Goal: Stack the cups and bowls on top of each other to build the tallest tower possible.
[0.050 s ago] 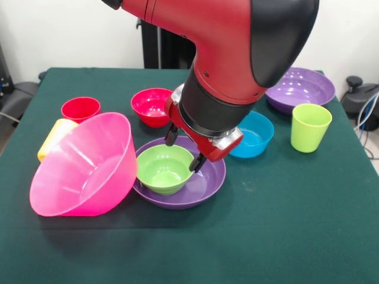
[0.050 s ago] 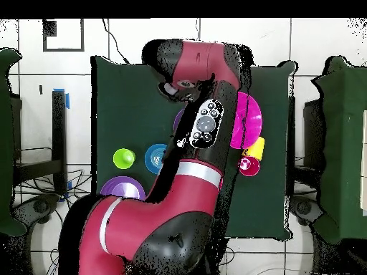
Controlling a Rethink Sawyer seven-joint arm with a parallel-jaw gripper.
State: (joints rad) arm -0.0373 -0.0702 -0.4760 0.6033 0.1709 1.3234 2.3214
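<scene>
A lab: green-clothed table (image 1: 284,236), tiled floor (image 2: 43,93), loose cables (image 1: 368,112).

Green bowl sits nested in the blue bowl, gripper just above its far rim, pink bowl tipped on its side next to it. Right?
Not quite. In the front view the green bowl sits in a purple bowl, not the blue bowl, which stands apart and empty. The gripper above its far rim and the tipped pink bowl are as stated.
</scene>
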